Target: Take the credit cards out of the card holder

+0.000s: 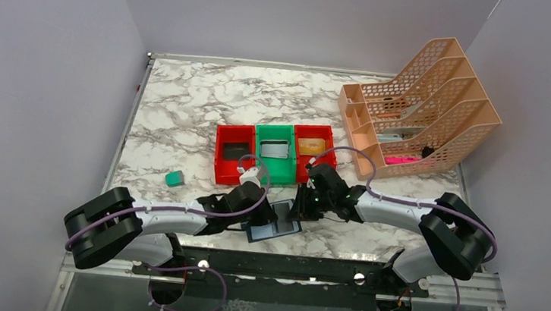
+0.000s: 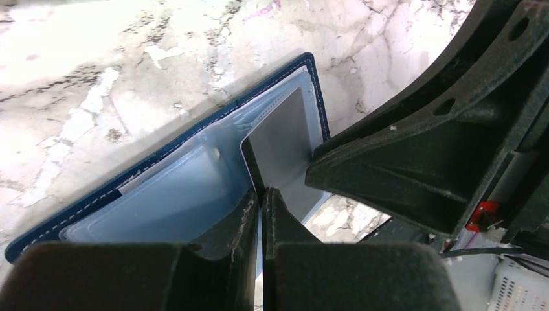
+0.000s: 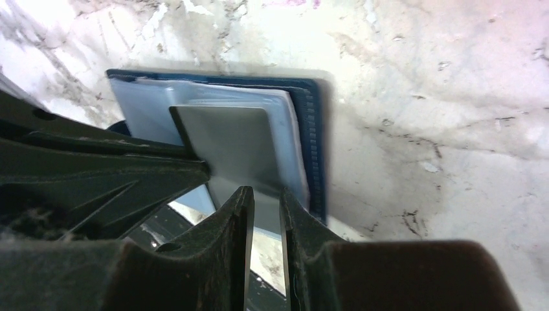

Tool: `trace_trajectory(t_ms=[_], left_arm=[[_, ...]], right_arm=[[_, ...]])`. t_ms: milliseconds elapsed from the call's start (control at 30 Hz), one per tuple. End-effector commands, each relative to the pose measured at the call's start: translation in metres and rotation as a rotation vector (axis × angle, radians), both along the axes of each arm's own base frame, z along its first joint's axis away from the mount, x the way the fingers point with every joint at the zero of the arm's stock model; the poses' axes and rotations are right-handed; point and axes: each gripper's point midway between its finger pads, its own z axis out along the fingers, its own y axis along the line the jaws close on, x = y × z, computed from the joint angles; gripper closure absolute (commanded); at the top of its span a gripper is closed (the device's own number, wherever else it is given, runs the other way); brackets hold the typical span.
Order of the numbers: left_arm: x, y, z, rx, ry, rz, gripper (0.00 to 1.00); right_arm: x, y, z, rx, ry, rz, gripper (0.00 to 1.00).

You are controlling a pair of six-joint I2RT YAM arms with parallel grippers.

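The navy card holder point(image 1: 274, 231) lies open on the marble near the front edge, pale blue pockets up point(image 2: 175, 188). A silver-grey credit card point(image 2: 285, 139) sticks partway out of its right pocket and also shows in the right wrist view point(image 3: 233, 142). My left gripper point(image 2: 262, 194) is shut on that card's edge; from above it sits over the holder point(image 1: 273, 215). My right gripper point(image 3: 265, 194) hovers at the holder's point(image 3: 312, 129) near edge, jaws a narrow gap apart with the card between. Its finger point(image 2: 388, 162) touches the card's side.
Behind the holder stand a red bin point(image 1: 219, 167) with a dark card, a green bin point(image 1: 265, 171) with a grey card, and a red bin point(image 1: 302, 175) with a gold card. A teal block point(image 1: 174, 178) lies left. An orange file rack point(image 1: 422, 109) fills the back right.
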Motion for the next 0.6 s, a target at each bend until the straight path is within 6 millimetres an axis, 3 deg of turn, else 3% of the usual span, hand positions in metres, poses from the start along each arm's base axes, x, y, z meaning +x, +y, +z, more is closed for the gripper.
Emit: trace_trajectory(t_ms=[0,367,567], left_arm=[[-0.002,0.023,-0.012,0.132,-0.019,-0.006,0.96],[-0.003,0.013,-0.002,0.099,-0.024,-0.041,0.98],[-0.004,0.026,-0.01,0.16,-0.014,-0.021,0.95]], right_arm=[[-0.003,-0.026,-0.031,-0.134,0.031,-0.053,0.73],[-0.003,-0.023,-0.031,-0.124,0.037,-0.049,0.73],[-0.002,-0.023,-0.031,-0.113,0.036,-0.065,0.74]])
